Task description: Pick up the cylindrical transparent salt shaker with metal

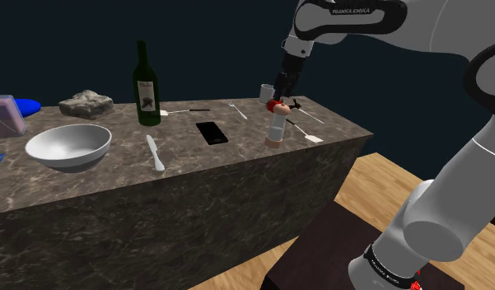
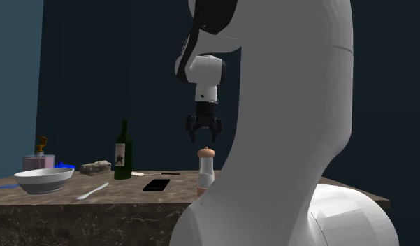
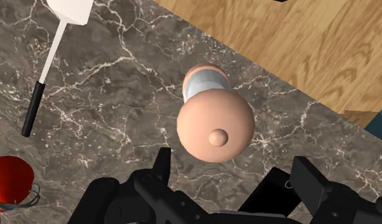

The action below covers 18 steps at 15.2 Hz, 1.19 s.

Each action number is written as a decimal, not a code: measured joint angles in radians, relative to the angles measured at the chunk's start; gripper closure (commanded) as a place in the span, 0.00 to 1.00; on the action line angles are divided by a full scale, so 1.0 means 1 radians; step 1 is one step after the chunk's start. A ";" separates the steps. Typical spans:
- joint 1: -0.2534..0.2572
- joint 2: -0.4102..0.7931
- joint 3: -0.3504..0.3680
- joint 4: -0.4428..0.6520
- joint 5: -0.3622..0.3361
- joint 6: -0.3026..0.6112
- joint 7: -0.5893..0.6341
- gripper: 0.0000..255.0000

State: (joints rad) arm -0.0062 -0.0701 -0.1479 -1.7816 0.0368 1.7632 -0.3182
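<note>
One open, empty pincer [image 2: 203, 131] hangs directly above the salt shaker [image 2: 205, 168], which stands near the counter [image 1: 245, 132] edge; an off-centre descent could strike its rounded cap and topple it overboard.

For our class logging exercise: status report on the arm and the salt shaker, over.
Gripper open, hovering above the salt shaker. Shaker upright on the counter, untouched. White spatula lies apart, not in the way.
</note>
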 measured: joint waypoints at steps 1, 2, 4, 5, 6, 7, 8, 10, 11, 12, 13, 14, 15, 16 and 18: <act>-0.002 0.028 -0.003 0.020 0.003 0.002 -0.011 0.00; -0.003 0.040 -0.004 0.020 0.004 0.010 -0.016 0.00; -0.002 0.045 -0.004 -0.003 0.004 0.036 -0.019 0.00; -0.003 0.046 -0.004 -0.015 0.004 0.048 -0.021 0.00; -0.004 0.047 -0.005 -0.027 0.005 0.061 -0.023 0.00; -0.003 0.046 -0.005 -0.041 0.004 0.075 -0.023 0.00; -0.004 0.045 -0.005 -0.054 0.005 0.087 -0.024 0.00; -0.003 0.046 -0.005 -0.058 0.005 0.094 -0.024 1.00; -0.003 0.047 -0.005 -0.059 0.005 0.095 -0.023 1.00; -0.003 0.047 -0.004 -0.059 0.005 0.096 -0.023 1.00; -0.003 0.047 -0.004 -0.059 0.005 0.096 -0.023 1.00; -0.003 0.047 -0.004 -0.059 0.005 0.097 -0.023 1.00; -0.003 0.047 -0.004 -0.059 0.005 0.097 -0.023 1.00; -0.003 0.046 -0.004 -0.059 0.005 0.098 -0.023 1.00; -0.003 0.046 -0.004 -0.060 0.005 0.098 -0.023 1.00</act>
State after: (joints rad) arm -0.0090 -0.0245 -0.1523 -1.8419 0.0420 1.8612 -0.3416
